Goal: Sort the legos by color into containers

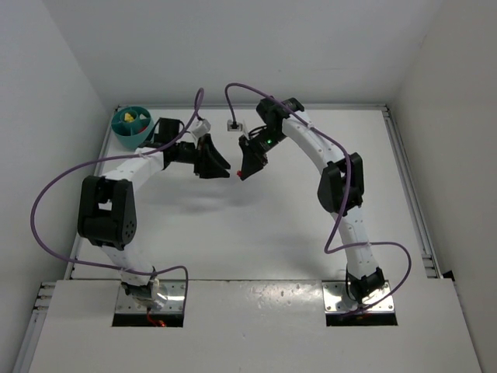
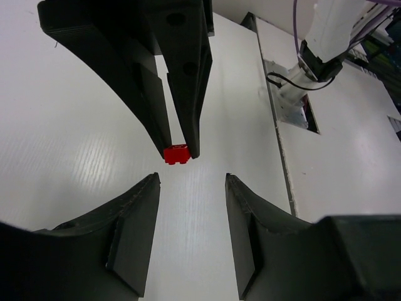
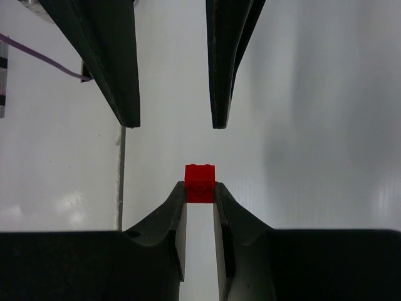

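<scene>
Clamped narrow on the red lego [image 3: 200, 182] by the right gripper [image 3: 200, 195], and only at the very fingertips, leaving the outer half of the brick bare beyond them. Seemingly held clear of the table [image 1: 256, 233], out past its middle toward the far side. Met tip to tip by the left gripper [image 2: 191, 177], spread wide and holding nothing. Reads as a hand-over about to happen. Lies straight ahead of the left gripper, on the line through its gap, just short of the fingertips and not yet between them. Shows no long axis worth the name, being close to cubic, so probably needs no turning, only a straight advance and a squeeze on the bare half, with both sets of jaws opening the same way. Sits well apart from the teal bowl [image 1: 130, 137] in the far left corner, nearer the left gripper than the right.
</scene>
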Controlling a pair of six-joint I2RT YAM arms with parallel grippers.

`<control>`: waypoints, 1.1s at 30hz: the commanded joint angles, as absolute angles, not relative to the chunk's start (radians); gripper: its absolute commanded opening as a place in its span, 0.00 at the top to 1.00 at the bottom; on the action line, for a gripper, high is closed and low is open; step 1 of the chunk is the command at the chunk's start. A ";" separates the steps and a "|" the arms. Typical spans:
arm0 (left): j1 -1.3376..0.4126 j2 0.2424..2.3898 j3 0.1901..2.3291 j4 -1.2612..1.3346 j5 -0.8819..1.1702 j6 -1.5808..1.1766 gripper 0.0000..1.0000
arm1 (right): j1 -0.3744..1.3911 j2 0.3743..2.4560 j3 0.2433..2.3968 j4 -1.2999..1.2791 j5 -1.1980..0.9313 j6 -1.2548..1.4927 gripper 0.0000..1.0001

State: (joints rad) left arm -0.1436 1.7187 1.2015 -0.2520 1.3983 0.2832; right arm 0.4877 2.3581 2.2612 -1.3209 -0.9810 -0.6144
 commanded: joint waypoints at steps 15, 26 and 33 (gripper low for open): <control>-0.161 1.764 1.246 -0.351 1.471 0.423 0.53 | 0.549 2.332 2.347 -1.325 -0.953 -0.739 0.93; -0.161 1.773 1.264 -0.393 1.471 0.463 0.57 | 0.568 2.332 2.347 -1.316 -0.943 -0.739 0.93; -0.161 1.782 1.264 -0.457 1.480 0.503 0.70 | 0.577 2.332 2.356 -1.307 -0.934 -0.719 0.93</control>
State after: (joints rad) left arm -0.1513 1.7741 1.2316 -0.4347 1.4277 0.4248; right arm 0.5667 2.3581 2.3146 -1.3277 -0.9115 -0.7067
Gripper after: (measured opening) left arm 0.308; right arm 0.195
